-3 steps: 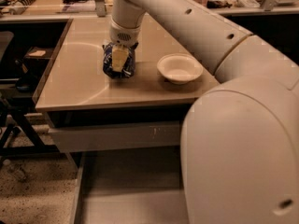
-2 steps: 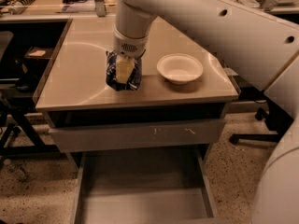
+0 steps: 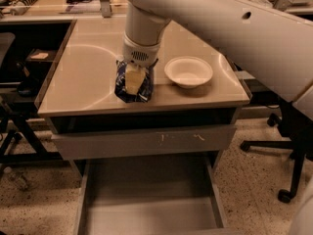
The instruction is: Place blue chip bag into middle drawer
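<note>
The blue chip bag (image 3: 122,88) hangs from my gripper near the front edge of the tan table top (image 3: 83,82). My gripper (image 3: 133,81) holds it from above, with the white arm (image 3: 215,18) stretching in from the upper right. The fingers are closed on the bag, and a pale finger (image 3: 133,78) shows against its front. The middle drawer (image 3: 151,204) is pulled open low in the view, below and in front of the table, with a plain grey floor and nothing in it.
A white bowl (image 3: 189,71) sits on the table right of the bag. A grey drawer front with pale scratches (image 3: 142,141) sticks out just under the table top. Chair legs (image 3: 288,160) stand at the right, a dark frame (image 3: 14,131) at the left.
My gripper has carried the blue chip bag from the middle of the table toward its front edge. The bowl has not moved.
</note>
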Available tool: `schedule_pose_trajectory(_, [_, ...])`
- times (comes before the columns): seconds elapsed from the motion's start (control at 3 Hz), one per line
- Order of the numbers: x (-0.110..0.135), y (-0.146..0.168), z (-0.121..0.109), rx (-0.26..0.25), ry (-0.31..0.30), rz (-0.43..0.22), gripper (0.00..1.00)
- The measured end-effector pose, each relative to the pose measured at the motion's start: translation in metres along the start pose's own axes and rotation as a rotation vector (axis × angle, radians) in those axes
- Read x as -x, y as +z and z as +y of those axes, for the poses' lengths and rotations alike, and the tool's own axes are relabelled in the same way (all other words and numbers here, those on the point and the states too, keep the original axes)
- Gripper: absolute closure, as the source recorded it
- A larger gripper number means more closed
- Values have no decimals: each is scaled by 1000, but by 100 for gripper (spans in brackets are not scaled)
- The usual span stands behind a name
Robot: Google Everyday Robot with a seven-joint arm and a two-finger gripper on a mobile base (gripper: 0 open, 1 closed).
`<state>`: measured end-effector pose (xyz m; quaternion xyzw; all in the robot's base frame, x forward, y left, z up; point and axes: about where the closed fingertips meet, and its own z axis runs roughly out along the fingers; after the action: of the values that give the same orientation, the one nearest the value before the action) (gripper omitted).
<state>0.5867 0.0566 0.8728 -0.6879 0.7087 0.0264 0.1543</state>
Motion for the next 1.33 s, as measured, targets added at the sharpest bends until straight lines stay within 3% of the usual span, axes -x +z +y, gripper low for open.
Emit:
schedule_pose_trajectory(0.67, [-23,-25,114,90,149,66,100])
schedule_pose_trajectory(1.0, [-23,-25,114,90,149,66,100])
schedule_pose_trajectory(1.33, [-28,-13,129,120,177,58,100])
